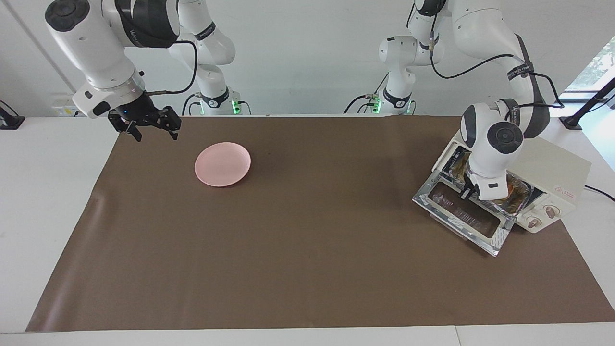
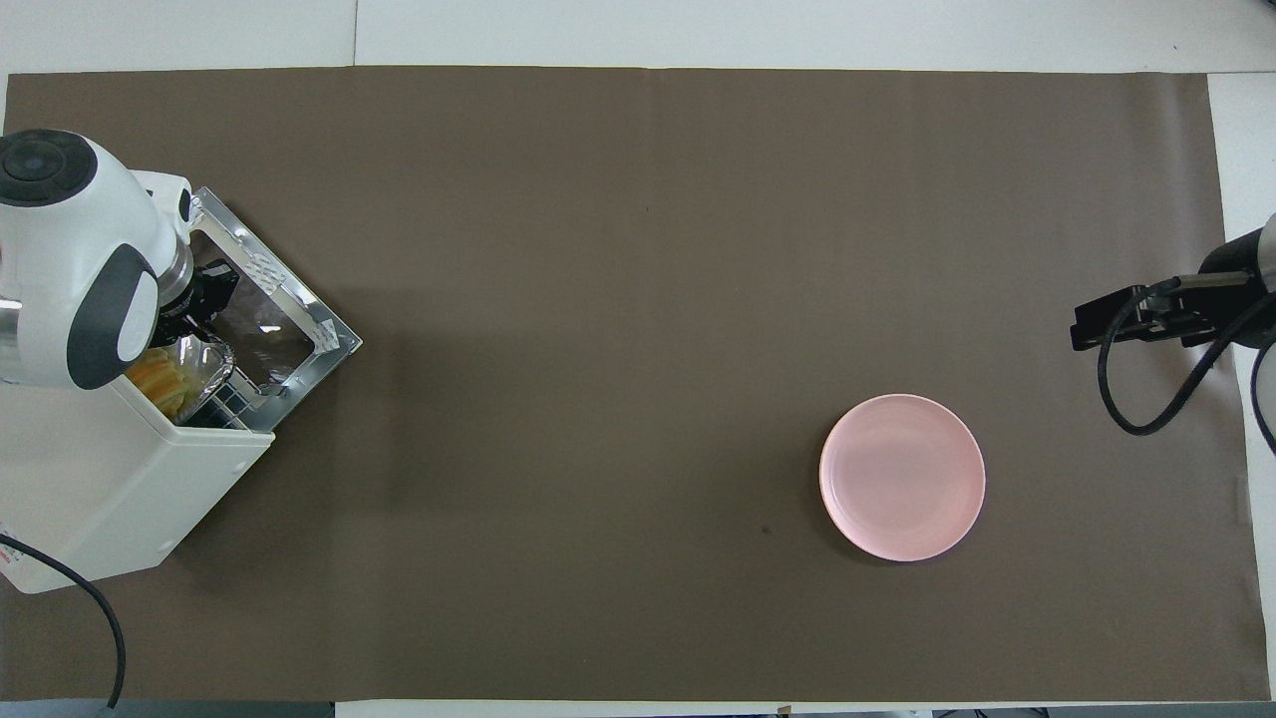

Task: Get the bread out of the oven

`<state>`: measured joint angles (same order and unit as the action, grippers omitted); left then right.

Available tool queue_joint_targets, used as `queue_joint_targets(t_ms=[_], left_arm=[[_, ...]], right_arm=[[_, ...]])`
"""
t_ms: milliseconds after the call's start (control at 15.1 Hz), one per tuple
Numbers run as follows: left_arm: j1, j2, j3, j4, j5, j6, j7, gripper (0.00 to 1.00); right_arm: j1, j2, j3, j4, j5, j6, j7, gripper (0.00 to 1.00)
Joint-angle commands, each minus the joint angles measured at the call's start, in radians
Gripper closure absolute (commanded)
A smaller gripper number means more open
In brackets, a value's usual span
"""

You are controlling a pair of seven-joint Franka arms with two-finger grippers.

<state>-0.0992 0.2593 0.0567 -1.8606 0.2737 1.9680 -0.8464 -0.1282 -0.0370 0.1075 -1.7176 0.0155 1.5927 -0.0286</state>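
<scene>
Cream-white oven (image 1: 547,185) at the left arm's end of the table (image 1: 307,230), on brown sheet (image 1: 307,269), glass door (image 1: 463,216) folded down flat in front. Facing view: left gripper (image 1: 467,192) low at the oven mouth, fingers pinched shut at the front rim of crinkled foil tray (image 1: 516,198), which pokes out over the door hinge; whether the rim is truly clamped, cannot tell, wrist in the way. Bread mostly hidden here by the white wrist. Two round knobs (image 1: 542,216) on the oven's front panel. Pink plate (image 1: 222,164) well apart, toward the right arm's end. Right gripper (image 1: 150,129) raised over the table edge near the plate, fingers spread wide, holding nothing, waiting.

Overhead view: golden ridged bread (image 2: 159,379) lying in the foil tray (image 2: 204,364), at the oven (image 2: 120,499) opening, partly under the left arm's wrist. Left gripper (image 2: 204,299) over the junction of tray and open door (image 2: 274,319), dark fingers together. Wire rack (image 2: 234,414) visible beside the tray. Pink plate (image 2: 902,477) alone on the brown sheet (image 2: 638,299). Right gripper (image 2: 1116,324) at the table's edge, farther from the robots than the plate, empty and open.
</scene>
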Motion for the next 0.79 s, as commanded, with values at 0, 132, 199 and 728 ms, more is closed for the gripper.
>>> queue_joint_targets(t_ms=[0, 132, 199, 728], left_arm=[[-0.016, -0.009, 0.002, 0.009, 0.021, 0.028, 0.023, 1.0], [-0.058, 0.017, -0.005, 0.059, 0.004, 0.031, 0.033, 1.0], [-0.1, 0.017, -0.005, 0.063, 0.001, 0.029, 0.033, 1.0], [-0.396, 0.026, -0.003, 0.139, -0.258, 0.009, -0.011, 1.0]], right_arm=[[-0.014, -0.015, 0.009, -0.016, -0.014, 0.004, -0.027, 0.0], [-0.014, -0.015, 0.009, -0.016, -0.014, 0.004, -0.027, 0.0], [-0.014, -0.017, 0.009, -0.016, -0.014, 0.004, -0.027, 0.0], [-0.014, -0.015, 0.009, -0.016, -0.014, 0.004, -0.027, 0.0]])
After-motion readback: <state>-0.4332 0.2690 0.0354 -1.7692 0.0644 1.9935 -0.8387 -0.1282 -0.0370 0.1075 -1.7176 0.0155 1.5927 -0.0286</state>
